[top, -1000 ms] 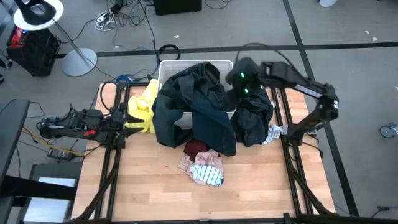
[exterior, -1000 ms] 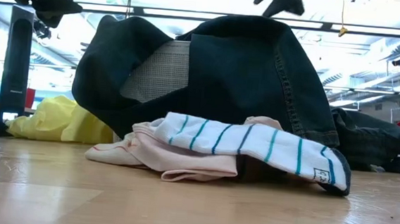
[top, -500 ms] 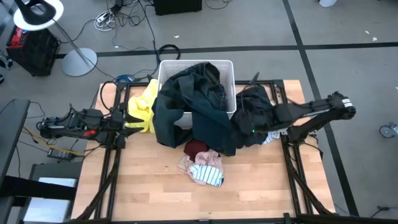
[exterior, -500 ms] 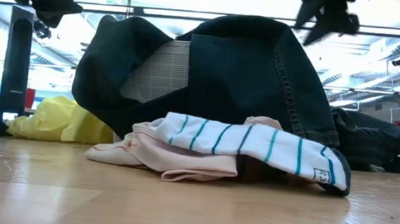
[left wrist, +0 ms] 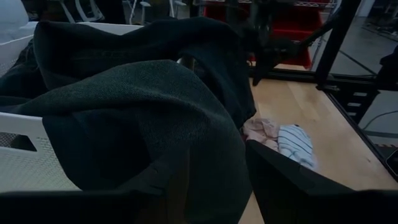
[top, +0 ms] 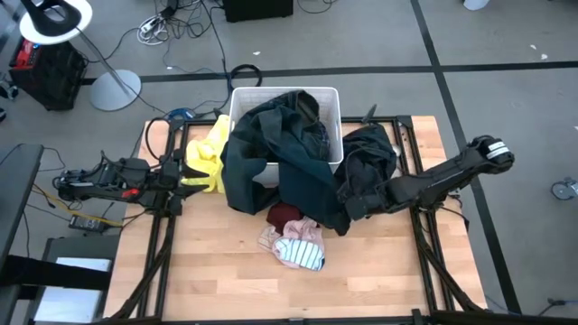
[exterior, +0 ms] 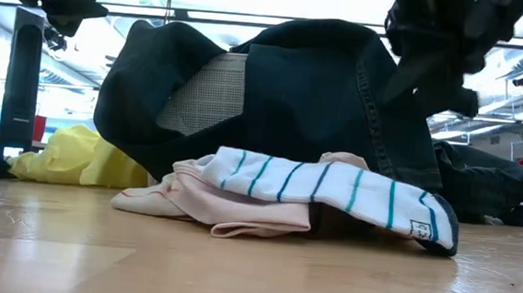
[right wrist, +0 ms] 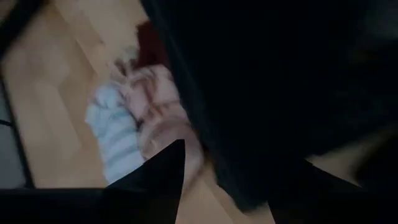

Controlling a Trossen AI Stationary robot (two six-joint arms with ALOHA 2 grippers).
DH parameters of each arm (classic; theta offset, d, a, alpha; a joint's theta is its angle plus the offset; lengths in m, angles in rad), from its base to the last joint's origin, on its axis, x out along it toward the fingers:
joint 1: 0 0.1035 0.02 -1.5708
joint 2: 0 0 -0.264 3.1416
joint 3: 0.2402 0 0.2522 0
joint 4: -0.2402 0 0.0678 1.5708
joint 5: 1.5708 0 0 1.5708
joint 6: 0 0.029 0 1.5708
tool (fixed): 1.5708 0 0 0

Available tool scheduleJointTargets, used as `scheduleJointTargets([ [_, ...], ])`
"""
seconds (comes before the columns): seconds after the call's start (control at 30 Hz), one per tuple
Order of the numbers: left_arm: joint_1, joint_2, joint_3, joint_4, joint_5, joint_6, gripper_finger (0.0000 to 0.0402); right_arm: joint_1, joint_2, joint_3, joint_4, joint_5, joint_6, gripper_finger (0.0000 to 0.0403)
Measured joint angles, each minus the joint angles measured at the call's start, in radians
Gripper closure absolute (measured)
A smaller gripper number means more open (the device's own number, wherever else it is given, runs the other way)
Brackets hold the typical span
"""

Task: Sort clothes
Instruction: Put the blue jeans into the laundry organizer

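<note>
While my left tool (top: 185, 173) waits at the far left of the white bin (top: 242, 101), just past the yellow garment (top: 208, 155), its fingers are partly open. That yellow piece lies crumpled on the desk (top: 217, 271) against the bin's left wall. Over the bin itself drapes the big dark green garment (top: 280, 158), spilling over the front rim and down onto the wood. It looks heavy and thick, with stitched seams like denim, so I judge it will drag and hang in long folds; a bunched ridge near the bin rim seems the best place to pinch, not a loose hem.

In front of the bin, below that drape, sit the maroon piece (top: 284, 215), the salmon pink garment (top: 302, 233) and the white-striped one (top: 305, 257), touching in a small heap. These look thin and light, easy to lift singly but apt to come up together.

Right of the bin lies the black garment (top: 366, 167), limp and mounded. My right tool (top: 354, 206) hovers low at its front edge, fingers spread apart and empty as far as I can see. I would grip the mound's crest.
</note>
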State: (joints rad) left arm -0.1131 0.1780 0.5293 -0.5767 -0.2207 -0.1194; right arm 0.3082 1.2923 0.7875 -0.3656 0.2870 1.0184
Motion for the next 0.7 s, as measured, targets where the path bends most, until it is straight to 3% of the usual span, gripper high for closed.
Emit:
scheduleJointTargets([
  [0.13, 0.0, 0.0, 0.0, 0.004, -0.007, -0.015, 0.0238, -0.017, 0.048, -0.046, 0.142, -0.003, -0.03, 0.0255],
  [0.33, 0.0, 0.0, 0.0, 0.003, -0.015, -0.016, 0.0238, -0.061, 0.116, 0.015, 0.16, -0.011, -0.179, 0.0388],
  [0.7, 0.0, 0.0, 0.0, 0.002, -0.017, -0.016, 0.0238, -0.187, 0.089, 0.329, 0.108, -0.02, -0.579, 0.0397],
])
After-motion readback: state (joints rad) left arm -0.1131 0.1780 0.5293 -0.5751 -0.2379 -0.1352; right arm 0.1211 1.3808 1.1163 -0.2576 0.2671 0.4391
